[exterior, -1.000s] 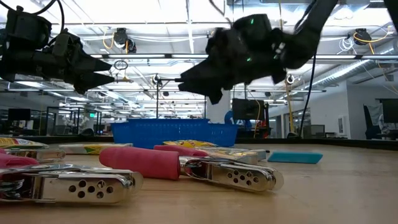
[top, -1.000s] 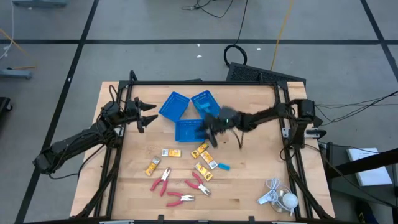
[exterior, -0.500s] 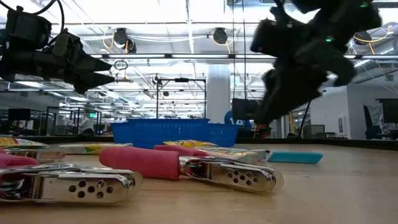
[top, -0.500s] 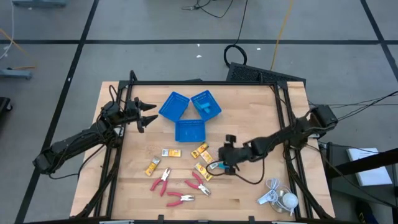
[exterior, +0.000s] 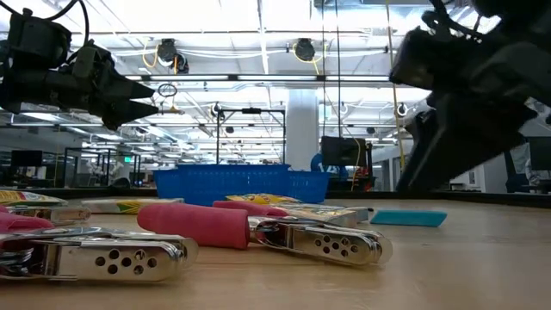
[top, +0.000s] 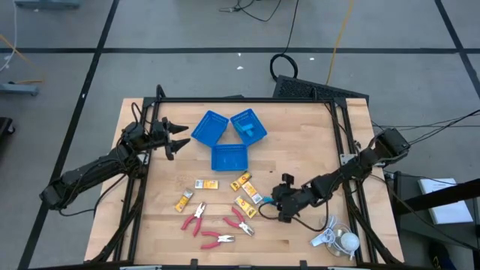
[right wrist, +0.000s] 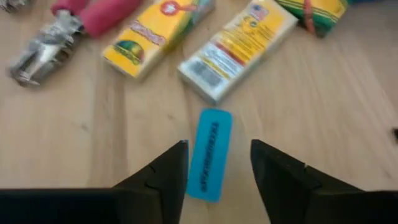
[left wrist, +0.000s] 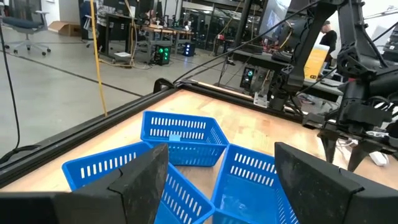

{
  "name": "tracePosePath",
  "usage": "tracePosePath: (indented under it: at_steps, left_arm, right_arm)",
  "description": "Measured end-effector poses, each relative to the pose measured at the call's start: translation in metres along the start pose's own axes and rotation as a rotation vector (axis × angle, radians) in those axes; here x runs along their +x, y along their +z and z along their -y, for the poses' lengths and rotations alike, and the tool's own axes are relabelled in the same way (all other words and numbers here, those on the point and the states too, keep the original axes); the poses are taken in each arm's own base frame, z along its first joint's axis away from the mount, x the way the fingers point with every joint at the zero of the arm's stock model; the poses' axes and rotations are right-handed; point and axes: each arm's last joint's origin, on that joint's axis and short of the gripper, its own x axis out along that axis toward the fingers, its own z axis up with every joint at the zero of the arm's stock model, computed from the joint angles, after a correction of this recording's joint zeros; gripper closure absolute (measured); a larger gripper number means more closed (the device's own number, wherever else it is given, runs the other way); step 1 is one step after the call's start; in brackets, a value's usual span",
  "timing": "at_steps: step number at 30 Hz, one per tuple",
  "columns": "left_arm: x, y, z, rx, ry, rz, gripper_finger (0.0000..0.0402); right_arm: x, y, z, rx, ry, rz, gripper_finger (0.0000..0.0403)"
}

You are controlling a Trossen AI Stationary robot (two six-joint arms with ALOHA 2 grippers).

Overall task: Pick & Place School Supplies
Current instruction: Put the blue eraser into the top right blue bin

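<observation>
The left gripper (top: pixel 178 139) waits in the air at the table's left side, its fingers spread and holding nothing, near three blue trays (top: pixel 229 157). The right gripper (right wrist: pixel 217 165) hangs low over the wood, fingers apart and empty. A light-blue oblong piece (right wrist: pixel 209 154) lies flat right between its fingertips, just beside a yellow packet (right wrist: pixel 238 47).

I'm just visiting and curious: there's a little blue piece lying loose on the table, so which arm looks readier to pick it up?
The right. Its claw is open, a finger on each side of the blue piece, just above it. The left claw hangs open far off, beside the blue trays.
</observation>
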Motion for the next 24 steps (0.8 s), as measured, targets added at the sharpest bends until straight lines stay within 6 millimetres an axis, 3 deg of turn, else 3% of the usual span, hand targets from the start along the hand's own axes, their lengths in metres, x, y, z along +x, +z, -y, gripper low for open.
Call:
tracePosePath:
  at_steps: [5, 10, 18, 24]
  left_arm:
    - [0.0, 0.0, 0.0, 0.0, 0.0, 0.0, 0.0107]
    - [0.0, 0.0, 0.0, 0.0, 0.0, 0.0, 0.0108]
    - [0.0, 0.0, 0.0, 0.0, 0.0, 0.0, 0.0107]
    - [0.0, 0.0, 0.0, 0.0, 0.0, 0.0, 0.0107]
  right_arm:
    - [-0.001, -0.016, 0.0, -0.027, -0.047, 0.012, 0.018]
    - [0.0, -0.017, -0.002, 0.032, -0.001, 0.093, 0.0144]
    - [0.021, -0.028, -0.003, 0.025, -0.017, 0.082, 0.0141]
    - [0.022, -0.031, -0.002, 0.035, -0.031, 0.05, 0.0162]
